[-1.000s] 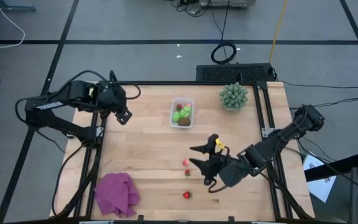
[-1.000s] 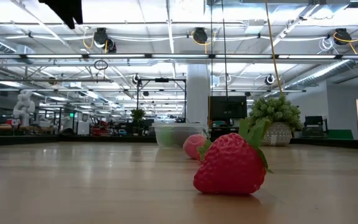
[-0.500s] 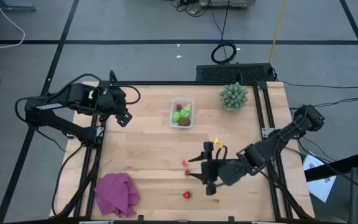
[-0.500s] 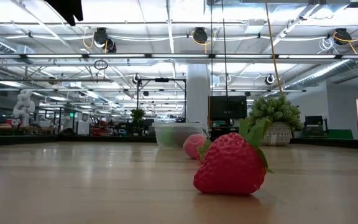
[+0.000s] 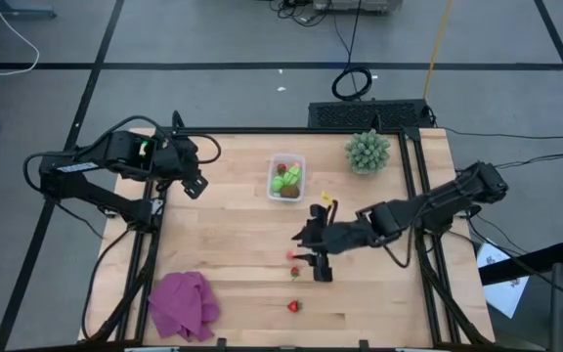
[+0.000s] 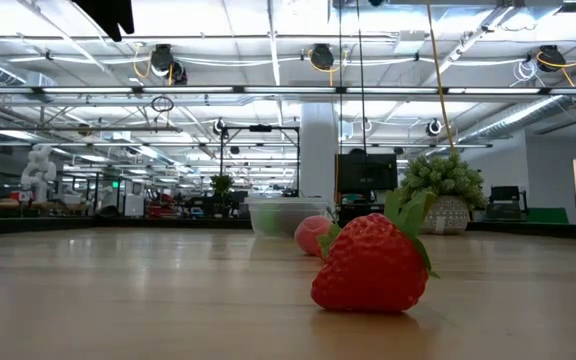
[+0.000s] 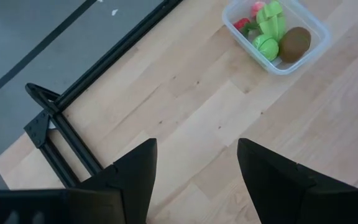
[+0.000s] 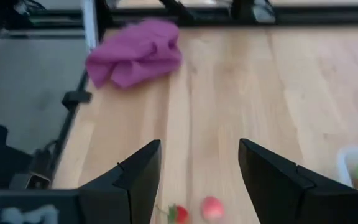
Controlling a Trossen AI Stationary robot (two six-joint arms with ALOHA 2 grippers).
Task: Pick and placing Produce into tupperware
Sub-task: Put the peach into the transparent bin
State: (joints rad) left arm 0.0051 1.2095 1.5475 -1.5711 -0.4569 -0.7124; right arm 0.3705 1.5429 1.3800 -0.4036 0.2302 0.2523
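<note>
The clear tupperware (image 5: 286, 178) stands at the table's far middle and holds two light green pieces (image 7: 269, 28), a brown kiwi (image 7: 295, 43) and red pieces. A pale red piece (image 5: 292, 255), a strawberry (image 5: 295, 273) and another strawberry (image 5: 294, 306) lie on the bare wood. My right gripper (image 5: 307, 251) is open and empty above the table, just right of the first two, which show ahead of its fingers (image 8: 211, 208). My left gripper (image 5: 194, 182) is open and empty near the far left.
A spiky pale-green plant (image 5: 368, 150) stands at the far right corner. A crumpled purple cloth (image 5: 182, 303) lies at the near left. Bare wood lies between the tupperware and the loose strawberries. The nearest strawberry fills the low view (image 6: 371, 265).
My right gripper has turned and come down a little, still just right of the two loose pieces in the middle, staying open. The produce has not moved.
</note>
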